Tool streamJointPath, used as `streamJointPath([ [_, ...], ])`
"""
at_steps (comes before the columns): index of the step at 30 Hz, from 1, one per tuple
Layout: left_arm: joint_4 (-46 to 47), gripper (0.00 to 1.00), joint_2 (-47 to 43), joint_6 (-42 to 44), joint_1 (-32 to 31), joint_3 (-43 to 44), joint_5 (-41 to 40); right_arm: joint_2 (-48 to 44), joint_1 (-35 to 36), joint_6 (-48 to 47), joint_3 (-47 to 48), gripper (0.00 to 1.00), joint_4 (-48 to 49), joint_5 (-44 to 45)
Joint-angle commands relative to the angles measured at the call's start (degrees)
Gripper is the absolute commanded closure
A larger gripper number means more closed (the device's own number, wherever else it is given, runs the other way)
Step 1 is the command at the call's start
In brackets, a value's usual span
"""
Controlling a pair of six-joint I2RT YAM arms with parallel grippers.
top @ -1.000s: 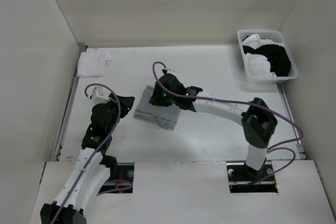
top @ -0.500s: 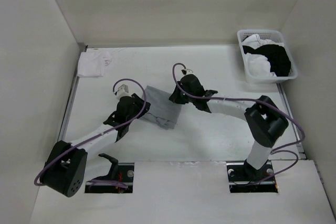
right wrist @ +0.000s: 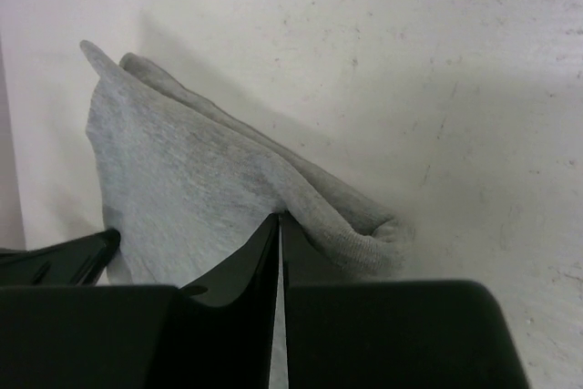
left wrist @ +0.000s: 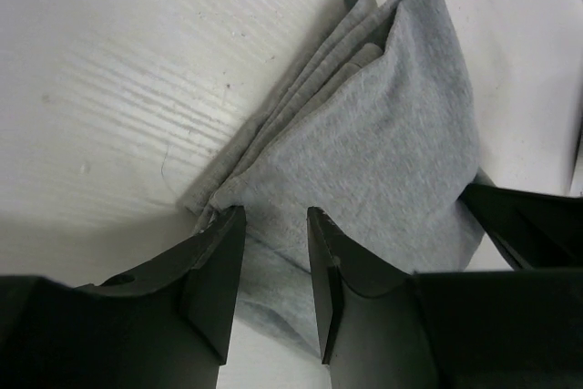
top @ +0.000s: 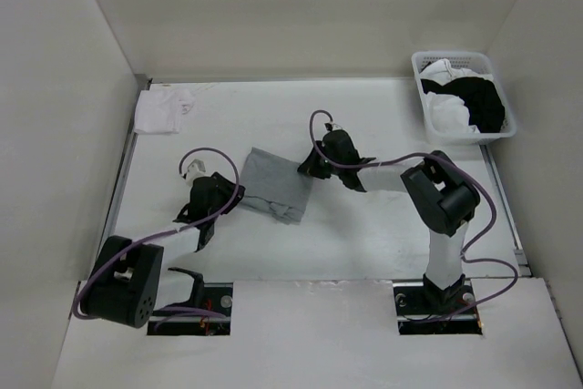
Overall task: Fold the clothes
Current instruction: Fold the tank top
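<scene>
The clothes are one gray T-shirt (top: 273, 185), folded into a small bundle on the white table (top: 383, 225). My left gripper (top: 231, 196) lies low at the bundle's left edge. In the left wrist view it (left wrist: 273, 218) is open, with gray fabric (left wrist: 383, 125) under and just beyond the gap. My right gripper (top: 311, 168) is at the bundle's right corner. In the right wrist view it (right wrist: 278, 218) is shut, its tips pinching the rolled edge of the T-shirt (right wrist: 182, 179).
A white basket (top: 424, 107) holding black and white garments (top: 474, 102) stands at the back right. A small white folded cloth (top: 162, 108) lies in the back left corner. Walls enclose the table on the left, back and right.
My right gripper moved off the top of the T-shirt to its right corner and shut there. The left arm came down at the bundle's left edge. The bundle lies flatter.
</scene>
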Motion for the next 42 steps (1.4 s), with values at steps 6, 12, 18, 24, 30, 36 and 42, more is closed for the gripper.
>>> streamJointPath([
  [6,-14.11,0.63,-24.6,0.25,-1.62,0.14,-0.4,-5.75,-1.74,0.39,-1.03,0.7,6.91,-4.47],
  [12,-24.75,0.55,-35.53,5.69,-5.13,7.43,-4.27,-22.53,-1.56,-3.12,-6.91,0.36,7.09,-5.54],
  [18,-28.89,0.48,-33.87,10.71,-8.3,12.98,-4.63,-37.05,-3.05,-7.34,-17.45,0.17,8.84,1.21],
  [24,-33.11,0.45,-32.54,13.35,-7.43,14.92,-5.76,-40.84,-3.23,-10.43,-25.98,0.08,14.2,11.15],
  [30,-37.16,0.45,-35.44,11.6,-1.72,13.51,-9.19,-38.56,-3.67,-9.81,-29.16,0.07,18.07,16.79],
  [36,-35.85,0.45,-33.26,8.96,3.56,10.79,-7.18,-39.87,-6.04,-8.67,-31.09,0.07,19.04,18.1],
  [42,-33.73,0.46,-30.7,8.69,4.18,10.52,-5.94,-40.49,-8.15,-6.91,-31.97,0.07,19.13,17.23],
])
